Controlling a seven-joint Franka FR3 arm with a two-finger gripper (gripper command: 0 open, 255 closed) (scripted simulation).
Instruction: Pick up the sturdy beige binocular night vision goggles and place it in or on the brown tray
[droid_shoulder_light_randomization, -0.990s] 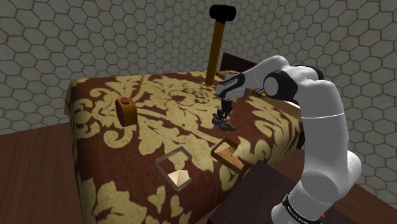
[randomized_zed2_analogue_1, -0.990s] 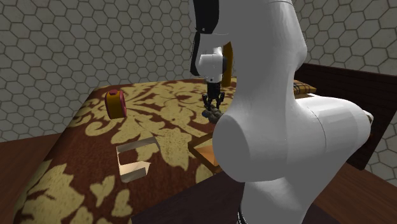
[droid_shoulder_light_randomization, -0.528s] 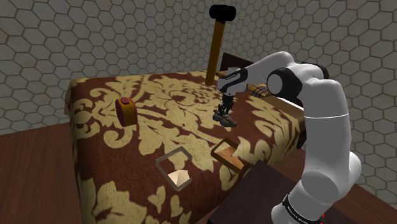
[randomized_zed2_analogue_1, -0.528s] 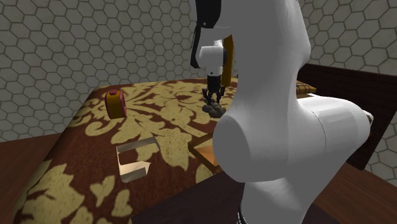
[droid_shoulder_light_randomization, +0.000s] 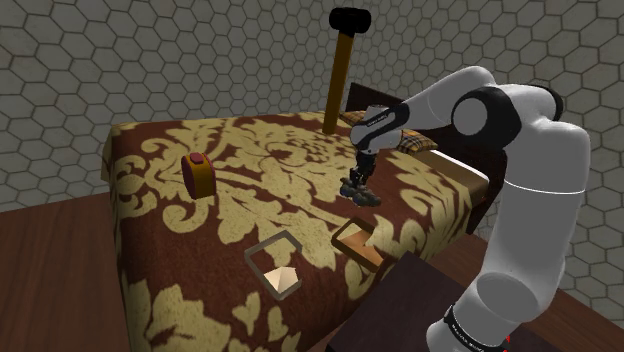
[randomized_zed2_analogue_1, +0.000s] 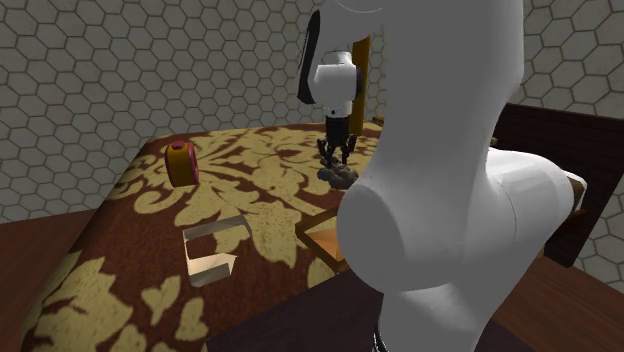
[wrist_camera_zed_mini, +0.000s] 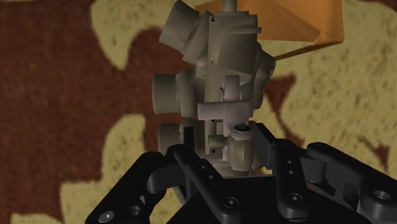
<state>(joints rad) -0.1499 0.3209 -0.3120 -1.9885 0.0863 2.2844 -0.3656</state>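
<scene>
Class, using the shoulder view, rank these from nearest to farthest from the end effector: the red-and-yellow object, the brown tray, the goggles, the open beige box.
1. goggles, clasped in the end effector.
2. brown tray, just below it in the view.
3. open beige box, left of the tray.
4. red-and-yellow object, far left.

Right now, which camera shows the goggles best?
The wrist view: the goggles are close up, with their barrels and housing plain to see, clasped in the gripper. In the shoulder view they are a small dark lump under the gripper. In the second exterior view they look much the same, beside the white arm.
</scene>
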